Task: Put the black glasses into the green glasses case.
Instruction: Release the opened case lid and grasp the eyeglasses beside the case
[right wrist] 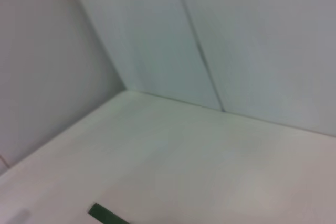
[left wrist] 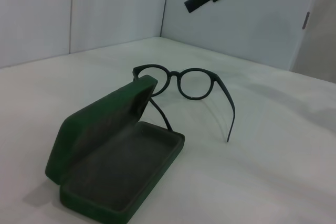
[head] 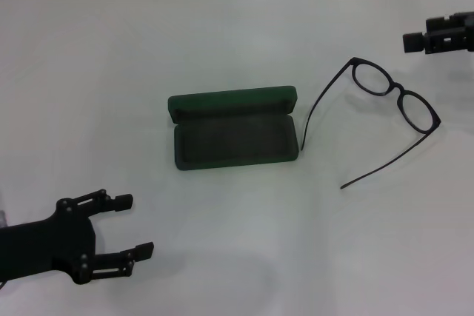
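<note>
Head view shows the green glasses case (head: 231, 129) open on the surface (head: 89, 72), the black glasses (head: 378, 120) just right of it, unfolded. Left end effector (head: 129, 225) spread; right end effector (head: 415, 41) beyond the glasses, cannot tell. Spread temples could snag the case rim.

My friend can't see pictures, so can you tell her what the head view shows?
An open green case lies mid-table with black glasses, arms unfolded, just to its right. The left gripper, jaws open, hovers near the table's front left; the right gripper sits at the far right edge.
</note>
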